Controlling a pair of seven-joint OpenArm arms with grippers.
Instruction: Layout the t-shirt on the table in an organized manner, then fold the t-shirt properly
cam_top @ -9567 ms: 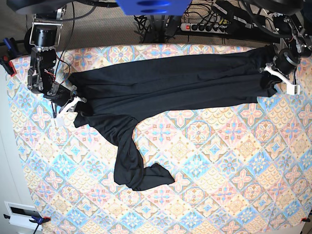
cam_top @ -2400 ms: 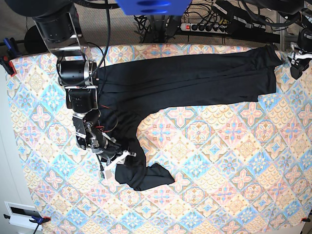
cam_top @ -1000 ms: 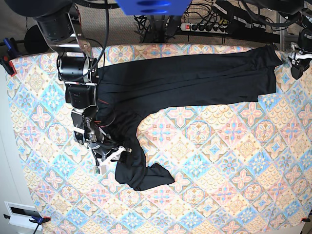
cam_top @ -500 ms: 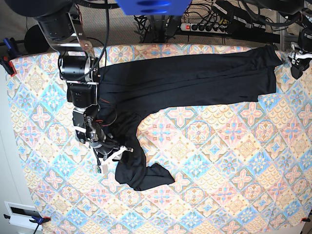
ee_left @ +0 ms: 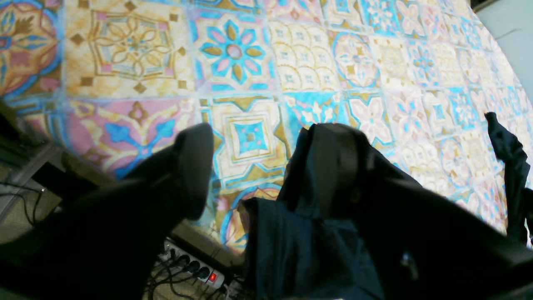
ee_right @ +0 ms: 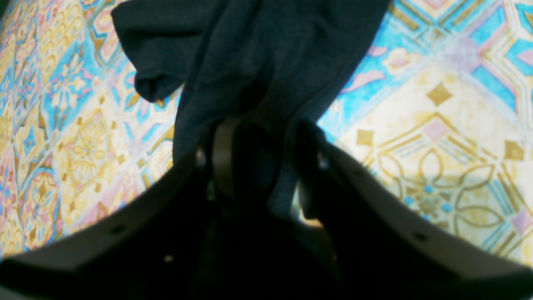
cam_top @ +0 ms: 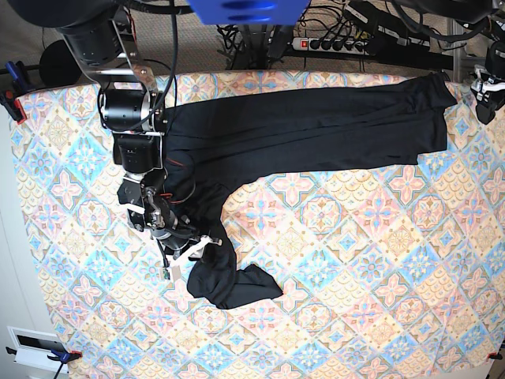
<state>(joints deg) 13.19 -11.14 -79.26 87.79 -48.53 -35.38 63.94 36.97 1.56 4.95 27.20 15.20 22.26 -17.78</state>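
The black t-shirt (cam_top: 300,130) lies stretched along the far side of the table (cam_top: 355,260). One part trails down the left to a bunched end (cam_top: 237,286). My right gripper (cam_top: 186,253) sits on that trailing part. In the right wrist view the right gripper (ee_right: 270,166) is closing on a pinch of the t-shirt (ee_right: 250,54). My left gripper (cam_top: 483,88) hovers at the table's far right edge, past the shirt's corner. In the left wrist view the left gripper (ee_left: 264,166) is open over the patterned cloth, with a t-shirt (ee_left: 291,241) corner under one finger.
A power strip (cam_top: 331,43) and cables lie beyond the table's far edge; the power strip (ee_left: 200,271) also shows below the left gripper. Clamps (cam_top: 12,87) hold the cloth at the left edge. The patterned cloth (cam_top: 379,316) covers the near and right parts.
The right arm has moved across and down to the trailing part of the shirt. The left gripper has edged a little toward the far right corner.
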